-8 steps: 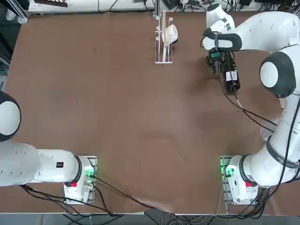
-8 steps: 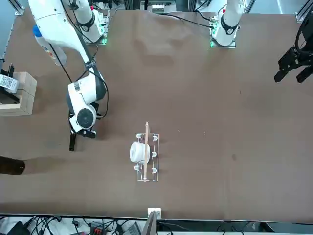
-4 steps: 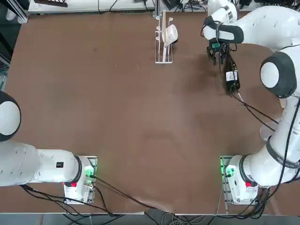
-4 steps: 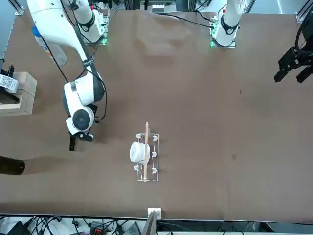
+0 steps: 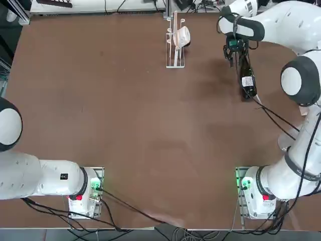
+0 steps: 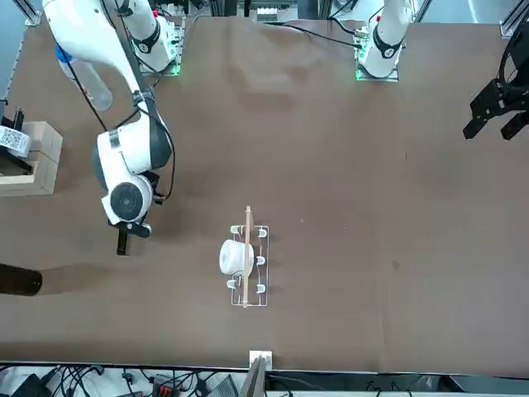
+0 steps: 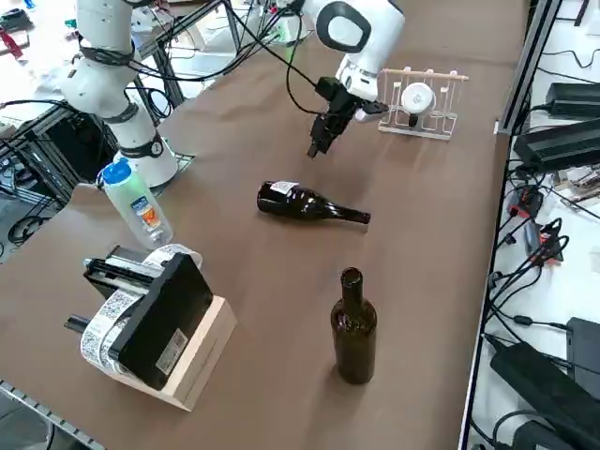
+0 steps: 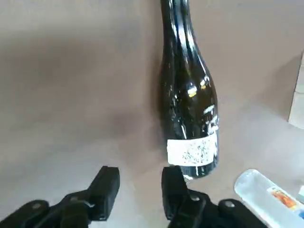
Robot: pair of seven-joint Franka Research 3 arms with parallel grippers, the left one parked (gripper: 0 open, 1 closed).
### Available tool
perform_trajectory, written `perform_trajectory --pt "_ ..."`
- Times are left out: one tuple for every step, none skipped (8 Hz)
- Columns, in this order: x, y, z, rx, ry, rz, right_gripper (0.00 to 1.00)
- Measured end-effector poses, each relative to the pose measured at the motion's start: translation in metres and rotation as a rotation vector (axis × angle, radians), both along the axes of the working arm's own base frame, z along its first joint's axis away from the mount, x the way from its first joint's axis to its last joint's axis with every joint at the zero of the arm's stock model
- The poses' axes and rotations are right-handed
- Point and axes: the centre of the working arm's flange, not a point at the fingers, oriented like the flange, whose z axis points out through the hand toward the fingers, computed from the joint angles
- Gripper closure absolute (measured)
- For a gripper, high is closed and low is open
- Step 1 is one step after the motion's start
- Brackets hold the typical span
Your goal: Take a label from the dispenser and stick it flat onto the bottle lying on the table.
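A white label (image 8: 192, 152) sits flat on the dark bottle (image 7: 305, 203) lying on the brown bench (image 5: 125, 115), near its right edge. The right hand (image 7: 317, 147) hangs above it, fingers (image 8: 106, 189) parted and empty. The dispenser (image 5: 175, 40) stands at the far edge. Cables (image 7: 548, 262) and equipment crowd the floor beside the bench.

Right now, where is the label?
The label sits on the lying bottle near its base, on the table's right side in the top view, by the open right claw.
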Motion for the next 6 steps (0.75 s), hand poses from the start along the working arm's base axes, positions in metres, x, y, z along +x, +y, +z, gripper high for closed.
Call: perform_trajectory --pt "-0.007 -0.002 -0.008 -0.013 0.035 -0.003 0.55" --pt "-0.015 -0.004 -0.019 -0.022 0.065 -0.002 0.62" --pt "-0.023 -0.007 -0.030 -0.031 0.092 -0.002 0.69" --pt "-0.030 -0.009 -0.038 -0.038 0.112 -0.001 0.67" --pt "-0.034 -0.011 -0.043 -0.043 0.119 0.002 0.67" --pt "-0.039 -0.014 -0.046 -0.046 0.114 0.011 0.67"
